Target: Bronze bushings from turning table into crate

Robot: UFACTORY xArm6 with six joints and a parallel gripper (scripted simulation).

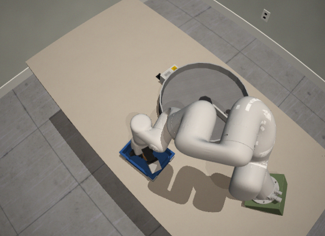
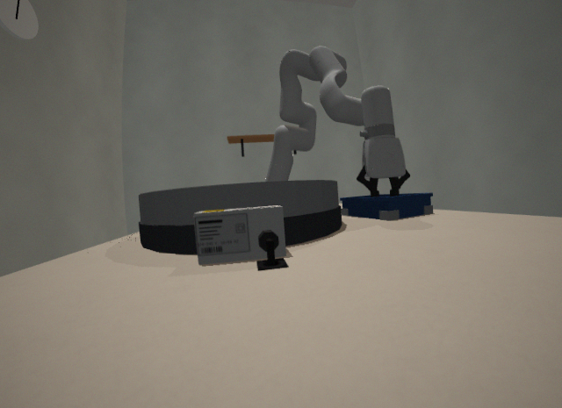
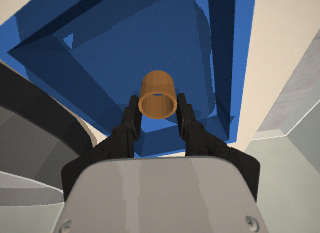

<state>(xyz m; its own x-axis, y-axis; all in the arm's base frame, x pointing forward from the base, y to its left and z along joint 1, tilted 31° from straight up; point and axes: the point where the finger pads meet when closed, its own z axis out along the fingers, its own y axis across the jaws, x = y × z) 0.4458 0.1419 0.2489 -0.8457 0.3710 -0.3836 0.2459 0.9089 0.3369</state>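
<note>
A bronze bushing (image 3: 157,83) (image 1: 144,157) stands between the fingertips, within the outline of the blue crate (image 3: 245,53) (image 2: 363,206) (image 1: 138,167). My gripper (image 3: 158,103) (image 2: 384,193) points down over the crate, its fingertips inside it below the rim. It is partly open, with a narrow gap on each side of the bushing. The turning table (image 1: 194,83) (image 2: 240,199) (image 3: 40,98) is beside the crate. A dark round piece (image 1: 227,112), perhaps a steel bushing, shows on it, partly hidden by the arm. The arm hides much of the turning table in the top view; its wall hides the inside in the exterior view.
The turning table's raised wall stands close to the crate. A light bar (image 1: 220,112) and a dark block (image 1: 205,99) are inside that wall. A white labelled box (image 1: 169,72) (image 2: 268,222) stands against its outside. The arm's green base (image 1: 282,194) is at the table's near right.
</note>
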